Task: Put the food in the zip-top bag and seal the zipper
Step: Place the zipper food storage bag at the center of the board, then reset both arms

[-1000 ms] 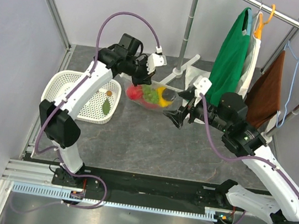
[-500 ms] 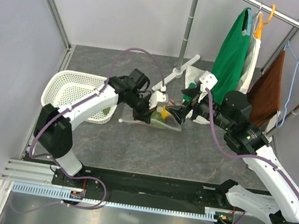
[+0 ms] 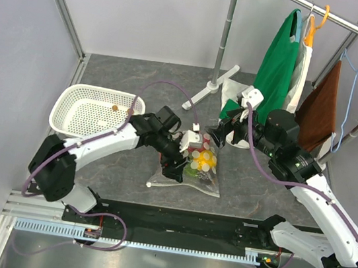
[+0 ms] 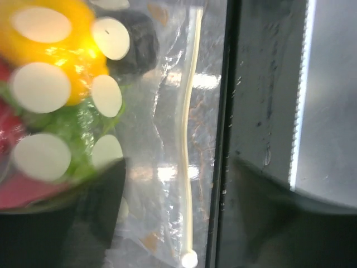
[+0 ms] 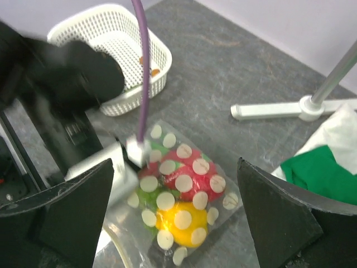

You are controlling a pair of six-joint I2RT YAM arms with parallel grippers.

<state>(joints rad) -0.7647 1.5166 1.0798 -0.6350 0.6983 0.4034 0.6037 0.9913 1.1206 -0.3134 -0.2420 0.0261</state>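
Note:
The zip-top bag (image 3: 207,182) lies flat on the table in front of the arms, with the food (image 3: 200,161) inside. Through the dotted plastic I see a red piece (image 5: 196,172), a yellow one (image 5: 182,220) and a green one (image 5: 146,196). The zipper (image 4: 189,139) runs along the bag's near edge and ends in a white slider tab (image 4: 189,259). My left gripper (image 3: 180,164) hangs low over the bag's left part, jaws apart, with the zipper edge between its fingers (image 4: 83,223). My right gripper (image 3: 222,135) hovers open above the bag's far side, holding nothing.
A white perforated basket (image 3: 70,102) with a few small bits in it stands at the left. A clothes rack with a green garment (image 3: 276,61) and its stand foot (image 3: 205,91) fills the back right. The black base rail (image 3: 186,222) borders the bag's near edge.
My left gripper brought the bag down from the back of the table to the front, laid it flat and let go. My right gripper stayed open and drew back slightly.

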